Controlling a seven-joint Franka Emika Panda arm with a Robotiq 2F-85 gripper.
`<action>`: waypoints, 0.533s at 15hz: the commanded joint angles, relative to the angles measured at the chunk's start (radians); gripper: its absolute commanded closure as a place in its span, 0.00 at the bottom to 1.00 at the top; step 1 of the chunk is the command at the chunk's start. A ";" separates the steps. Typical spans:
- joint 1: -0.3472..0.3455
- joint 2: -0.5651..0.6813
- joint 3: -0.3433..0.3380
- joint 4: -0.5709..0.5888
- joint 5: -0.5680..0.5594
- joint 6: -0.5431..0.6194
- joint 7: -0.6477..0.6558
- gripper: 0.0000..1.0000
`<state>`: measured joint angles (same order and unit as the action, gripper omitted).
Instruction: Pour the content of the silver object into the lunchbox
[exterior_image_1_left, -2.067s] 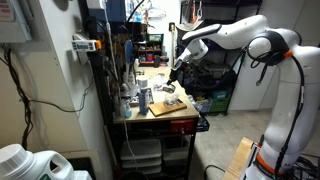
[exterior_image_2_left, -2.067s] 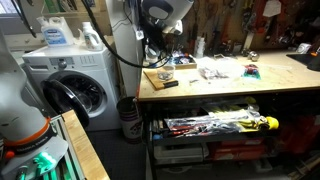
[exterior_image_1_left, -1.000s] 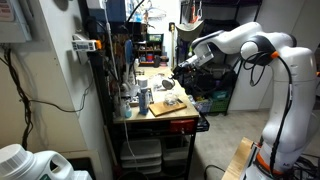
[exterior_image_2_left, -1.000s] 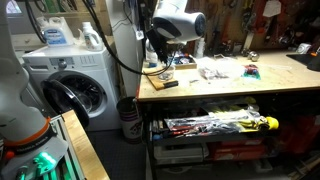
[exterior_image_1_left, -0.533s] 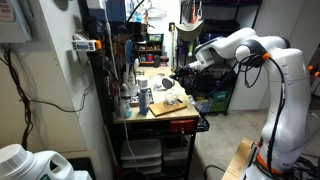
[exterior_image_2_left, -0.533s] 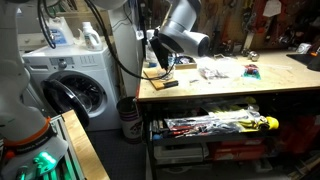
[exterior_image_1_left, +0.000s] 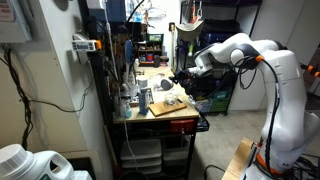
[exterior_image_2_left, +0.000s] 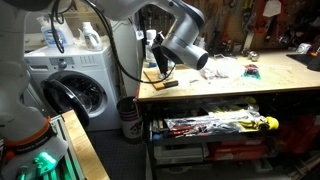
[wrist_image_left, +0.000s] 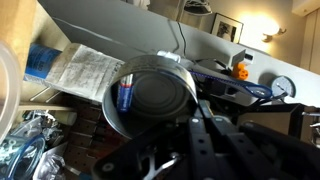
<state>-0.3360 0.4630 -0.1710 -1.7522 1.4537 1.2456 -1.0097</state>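
My gripper (wrist_image_left: 178, 128) is shut on the rim of the silver object (wrist_image_left: 150, 95), a round shiny metal bowl. The bowl is tipped on its side with its dark inside facing the wrist camera. A small blue cylinder (wrist_image_left: 125, 96) lies against its inner wall. In both exterior views the gripper (exterior_image_1_left: 181, 76) (exterior_image_2_left: 160, 62) hangs over the wooden board (exterior_image_1_left: 163, 106) at the workbench's end. A pale item on the board (exterior_image_1_left: 172, 100) is too small to name. A clear plastic rim (wrist_image_left: 5, 75) shows at the left edge of the wrist view. I cannot tell whether either is the lunchbox.
The workbench (exterior_image_2_left: 240, 88) carries papers and small items (exterior_image_2_left: 215, 72). Shelves with bottles (exterior_image_1_left: 135, 85) stand beside the board. A washing machine (exterior_image_2_left: 70, 85) stands next to the bench's end. Drawers and an open compartment with clutter (exterior_image_2_left: 215, 125) sit under the bench.
The gripper has hardly moved over the board. The wrist has turned, so the bowl is more tipped than before. The grip has not changed.
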 joint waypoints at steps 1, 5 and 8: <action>-0.020 0.047 -0.005 0.017 0.057 -0.064 -0.031 0.99; -0.029 0.080 -0.010 0.009 0.100 -0.094 -0.045 0.99; -0.035 0.095 -0.012 0.002 0.130 -0.116 -0.048 0.99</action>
<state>-0.3573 0.5303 -0.1769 -1.7530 1.5409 1.1749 -1.0444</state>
